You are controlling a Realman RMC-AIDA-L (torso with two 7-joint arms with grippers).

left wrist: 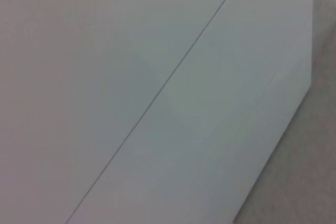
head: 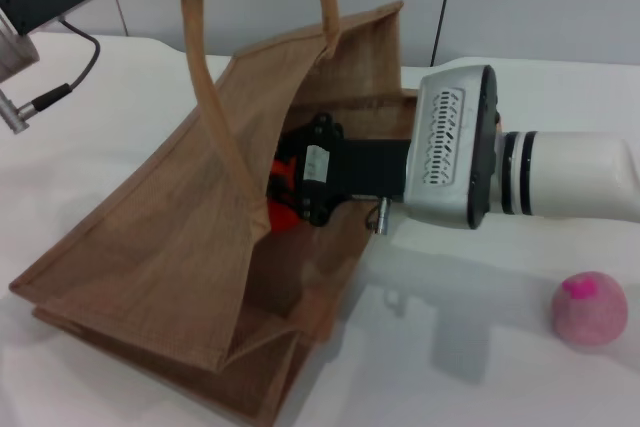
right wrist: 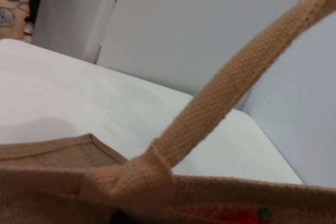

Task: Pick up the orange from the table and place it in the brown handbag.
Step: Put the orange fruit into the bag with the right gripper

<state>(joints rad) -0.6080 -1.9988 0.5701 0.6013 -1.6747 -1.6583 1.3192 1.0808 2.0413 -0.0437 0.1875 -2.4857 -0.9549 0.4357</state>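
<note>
No legible text, label or number anywhere.

The white table [head: 480, 347] carries the brown handbag [head: 150, 247], which rests on it toward the near left corner, its mouth gaping open and its two handles raised. A pink fuzzy ball [head: 590, 309] sits directly on the tabletop near the right edge, well apart from the bag. The far left stretch shows plain white surface.
</note>
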